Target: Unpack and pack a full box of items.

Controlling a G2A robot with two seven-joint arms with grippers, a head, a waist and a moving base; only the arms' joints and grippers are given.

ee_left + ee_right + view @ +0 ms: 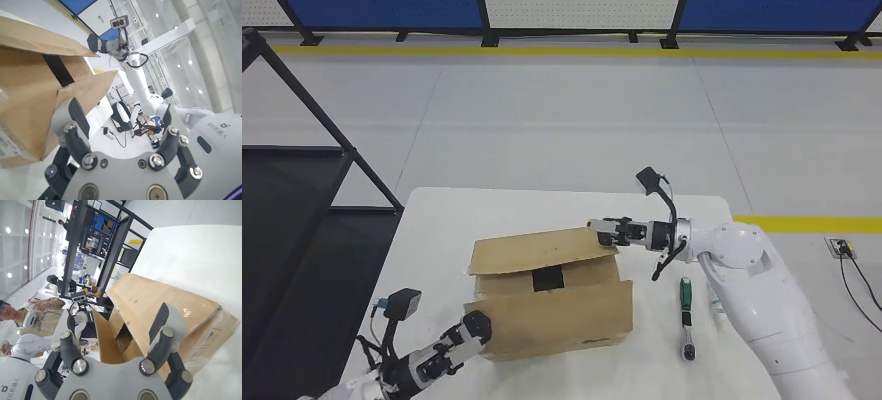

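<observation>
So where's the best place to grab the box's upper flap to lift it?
The upper flap lies nearly flat over the box, so only its thin edge is graspable. Probably pinch its free corner, coming from the side where the right gripper is, one finger above and one below.

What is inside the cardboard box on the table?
Only a dark gap shows between the top flaps of the cardboard box. No item can be made out in it; the flaps cover the rest of the inside.
</observation>
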